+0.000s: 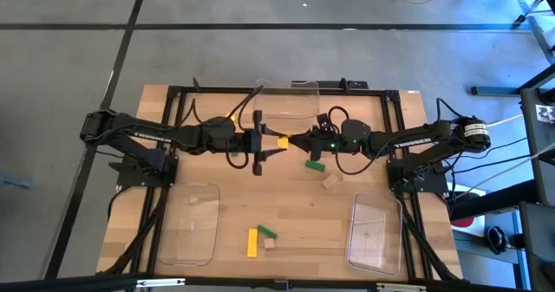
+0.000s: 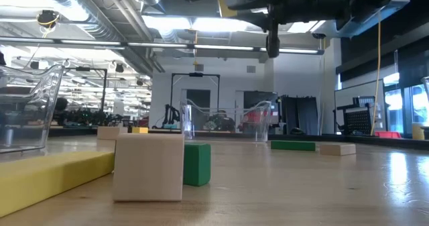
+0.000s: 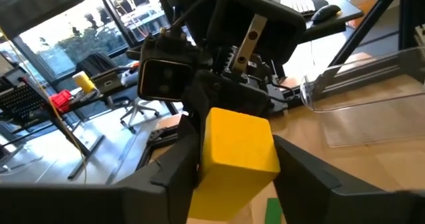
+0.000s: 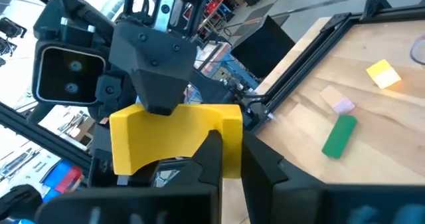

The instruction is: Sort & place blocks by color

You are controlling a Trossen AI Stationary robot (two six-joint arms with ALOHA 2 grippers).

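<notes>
A yellow block (image 1: 282, 141) hangs in the air over the table's middle, between my left gripper (image 1: 270, 143) and my right gripper (image 1: 295, 141), which meet tip to tip. The right one is shut on it; the left one is still closing. In the left wrist view the yellow block (image 3: 239, 151) fills the gap between my fingers. In the right wrist view the yellow block (image 4: 172, 137) lies across, with the left gripper beyond it. A green block (image 1: 315, 163) and a tan block (image 1: 329, 180) lie flat on the table nearby. Near the front edge lie a long yellow block (image 1: 252, 242), a green block (image 1: 267, 232) and a tan block (image 1: 270, 243). My left gripper is closing on the yellow block between its two fingers (image 3: 174, 174), which come level from the table's left. The block's side face (image 3: 206, 164) lies against one finger. The block is lifted clear of the table. My right gripper has the block's end (image 4: 232, 154) between its two fingers (image 4: 207, 161), coming level from the table's right. How far back the block reaches does not show. The block is clear of the table.
Three clear trays stand on the table: one at the far edge (image 1: 286, 100), one near left (image 1: 189, 227), one near right (image 1: 375, 233). A small yellow block (image 1: 232, 117) lies by the far tray. The long yellow block, a green block and a tan block lie between the near trays.
</notes>
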